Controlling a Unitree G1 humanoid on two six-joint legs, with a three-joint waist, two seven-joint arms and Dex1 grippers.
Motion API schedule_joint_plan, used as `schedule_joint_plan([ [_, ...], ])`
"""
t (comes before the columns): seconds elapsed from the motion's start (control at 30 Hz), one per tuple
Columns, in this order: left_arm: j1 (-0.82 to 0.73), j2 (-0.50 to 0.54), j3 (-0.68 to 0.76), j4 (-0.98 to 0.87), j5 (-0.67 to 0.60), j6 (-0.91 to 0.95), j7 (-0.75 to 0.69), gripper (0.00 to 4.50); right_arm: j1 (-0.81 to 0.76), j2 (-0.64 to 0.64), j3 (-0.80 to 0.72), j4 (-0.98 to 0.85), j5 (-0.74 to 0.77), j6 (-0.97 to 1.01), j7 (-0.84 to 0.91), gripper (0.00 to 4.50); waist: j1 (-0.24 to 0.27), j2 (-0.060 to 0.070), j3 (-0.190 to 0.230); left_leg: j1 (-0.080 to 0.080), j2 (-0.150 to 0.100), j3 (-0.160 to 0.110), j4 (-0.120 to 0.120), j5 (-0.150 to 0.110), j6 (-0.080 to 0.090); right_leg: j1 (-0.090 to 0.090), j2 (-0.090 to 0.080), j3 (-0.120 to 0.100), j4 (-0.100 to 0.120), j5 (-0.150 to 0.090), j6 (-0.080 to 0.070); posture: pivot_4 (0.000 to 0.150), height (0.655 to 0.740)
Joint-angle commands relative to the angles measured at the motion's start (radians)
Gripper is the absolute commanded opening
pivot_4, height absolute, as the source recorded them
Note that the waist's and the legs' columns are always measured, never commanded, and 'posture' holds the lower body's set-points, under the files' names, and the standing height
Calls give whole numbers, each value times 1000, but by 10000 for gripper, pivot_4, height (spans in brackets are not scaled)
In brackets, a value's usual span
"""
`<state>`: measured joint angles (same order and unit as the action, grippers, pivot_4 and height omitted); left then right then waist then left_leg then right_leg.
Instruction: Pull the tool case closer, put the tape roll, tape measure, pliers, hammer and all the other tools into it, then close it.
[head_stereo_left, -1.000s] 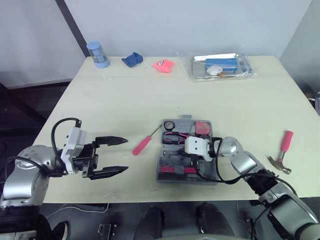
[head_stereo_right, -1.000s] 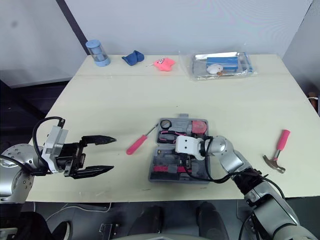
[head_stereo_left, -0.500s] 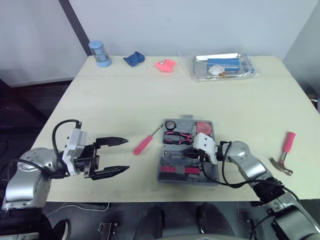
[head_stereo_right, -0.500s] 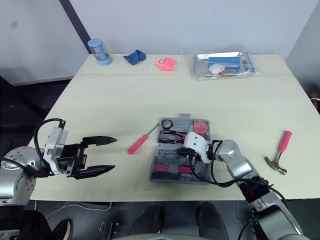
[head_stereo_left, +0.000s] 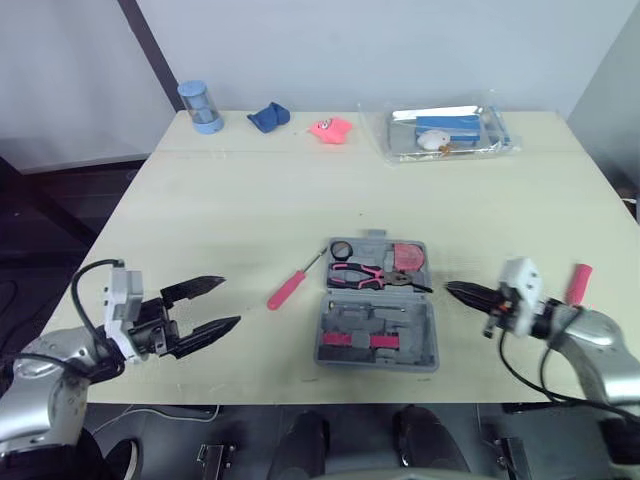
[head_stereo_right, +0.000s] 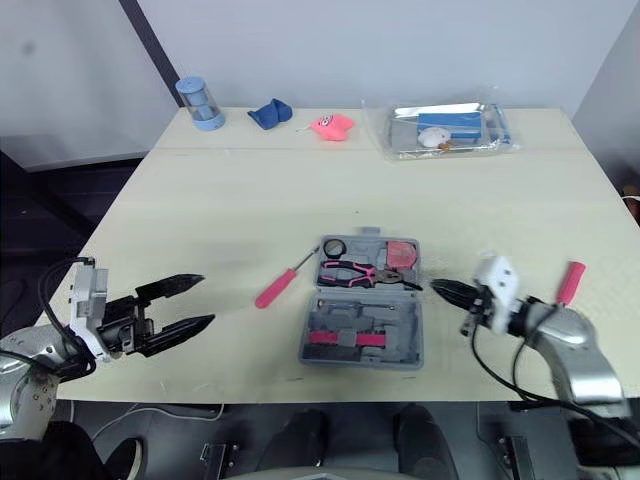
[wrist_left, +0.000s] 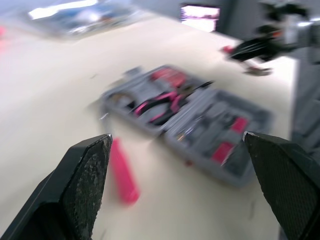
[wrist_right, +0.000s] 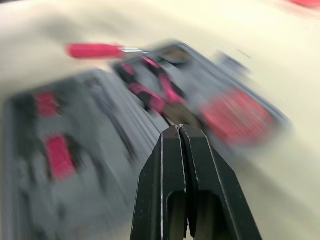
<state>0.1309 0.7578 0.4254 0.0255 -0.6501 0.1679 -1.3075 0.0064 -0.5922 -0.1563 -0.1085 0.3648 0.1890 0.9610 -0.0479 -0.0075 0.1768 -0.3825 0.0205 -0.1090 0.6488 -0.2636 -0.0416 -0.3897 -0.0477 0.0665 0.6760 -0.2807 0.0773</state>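
The grey tool case (head_stereo_left: 400, 340) lies open near the table's front edge. It holds the tape roll (head_stereo_left: 340, 249), the red tape measure (head_stereo_left: 406, 257) and the pink-handled pliers (head_stereo_left: 362, 273). A pink-handled screwdriver (head_stereo_left: 290, 287) lies on the table just left of the case. The pink handle of the hammer (head_stereo_left: 579, 279) shows to the right, its head hidden behind my right arm. My right gripper (head_stereo_left: 450, 290) is shut and empty, pointing at the case's right side. My left gripper (head_stereo_left: 230, 302) is open, left of the screwdriver and apart from it.
Along the far edge stand a blue canister (head_stereo_left: 197, 107), a blue cloth (head_stereo_left: 266, 118), a pink toy (head_stereo_left: 329, 129) and a clear tray (head_stereo_left: 495, 140) holding a blue item. The table's front edge runs just below the case.
My right gripper has pulled out of the case and moved right, toward the hammer. My left gripper has drawn back a little to the left, still open.
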Motion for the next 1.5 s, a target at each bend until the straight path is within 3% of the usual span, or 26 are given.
schedule_joint_plan([
  [0.03,55,-29,53,10,21,-36,55,45000,105,-14,-161,3,50,-57,-26,317,3,0,0,0,0,0,0,0,0,0,0,0,0,0,0,1500,7400],
  [0.1,88,-52,63,17,36,-58,83,45000,166,-5,-226,13,70,-74,-38,317,2,-1,0,0,0,1,0,0,0,0,0,1,0,0,0,1500,7400],
  [0.2,165,-98,93,34,59,-92,132,45000,290,13,-357,97,89,-136,-45,8537,6,0,-1,1,0,2,0,0,0,1,0,2,0,0,0,1500,7400],
  [0.23,184,-109,101,39,63,-102,143,45000,318,18,-384,118,95,-153,-44,13392,7,0,-1,2,0,3,0,0,0,2,0,2,-2,0,0,1500,7400],
  [0.27,200,-119,108,46,67,-112,153,45000,338,29,-410,137,107,-164,-52,14556,7,0,-1,2,0,3,-2,0,0,3,0,2,-5,0,0,1500,7400],
  [0.43,241,-145,129,69,72,-136,185,45000,407,60,-481,205,140,-196,-63,41935,6,-1,-1,3,0,4,-5,0,0,4,0,2,-9,0,1,1500,7400],
  [0.47,242,-146,131,74,73,-139,190,45000,416,63,-487,217,142,-201,-63,44551,5,-1,-1,4,1,4,-5,0,0,5,0,3,-9,0,0,1500,7400],
  [1.2,199,-125,102,65,75,-132,186,45000,440,72,-495,223,191,-209,-122,44551,6,-1,-2,5,1,6,-6,0,0,6,0,4,-11,0,1,1500,7400],
  [1.5,62,-72,22,-45,52,-79,152,45000,337,88,-437,91,170,-23,-362,44551,7,0,-3,4,1,5,-6,0,0,6,0,4,-11,0,1,1500,7400],
])
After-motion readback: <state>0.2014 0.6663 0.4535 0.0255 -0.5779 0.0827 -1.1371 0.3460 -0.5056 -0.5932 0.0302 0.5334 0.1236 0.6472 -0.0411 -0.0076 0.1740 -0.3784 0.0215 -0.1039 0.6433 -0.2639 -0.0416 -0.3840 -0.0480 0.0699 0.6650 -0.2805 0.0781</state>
